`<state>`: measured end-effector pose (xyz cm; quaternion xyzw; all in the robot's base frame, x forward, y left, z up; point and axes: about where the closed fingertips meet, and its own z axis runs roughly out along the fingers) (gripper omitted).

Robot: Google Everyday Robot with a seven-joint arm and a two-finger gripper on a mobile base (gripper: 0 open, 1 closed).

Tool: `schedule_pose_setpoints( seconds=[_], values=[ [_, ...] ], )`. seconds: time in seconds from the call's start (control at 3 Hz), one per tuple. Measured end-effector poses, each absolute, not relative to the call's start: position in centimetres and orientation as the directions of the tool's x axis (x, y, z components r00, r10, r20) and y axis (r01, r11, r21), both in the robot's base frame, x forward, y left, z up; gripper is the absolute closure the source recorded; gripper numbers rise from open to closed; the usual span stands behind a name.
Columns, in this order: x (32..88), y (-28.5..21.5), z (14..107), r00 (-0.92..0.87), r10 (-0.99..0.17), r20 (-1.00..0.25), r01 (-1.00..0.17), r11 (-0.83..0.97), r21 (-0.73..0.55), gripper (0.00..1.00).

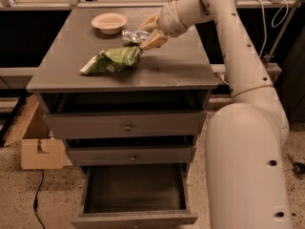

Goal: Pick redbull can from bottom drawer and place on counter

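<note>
One redbull can (132, 36) is being released from the end effector (145, 33). It juts left from the fingers with its long axis roughly level, low over the counter surface (186, 61), between the bowl (109, 22) and the green snack bag (112, 61).

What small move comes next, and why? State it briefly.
Probably finish opening the claw and pull back. It is already opening around the redbull can, low over the counter between the bowl and the green bag, so only finishing the release and pulling back seem left.
</note>
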<state>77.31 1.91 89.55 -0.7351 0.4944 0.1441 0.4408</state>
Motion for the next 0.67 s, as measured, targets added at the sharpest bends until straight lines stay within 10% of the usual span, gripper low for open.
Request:
schedule_pose_setpoints(
  seconds=[0.67],
  values=[
    [77.96, 3.52, 88.51, 0.475, -0.578, -0.664, -0.860, -0.144, -0.490, 0.00]
  ],
)
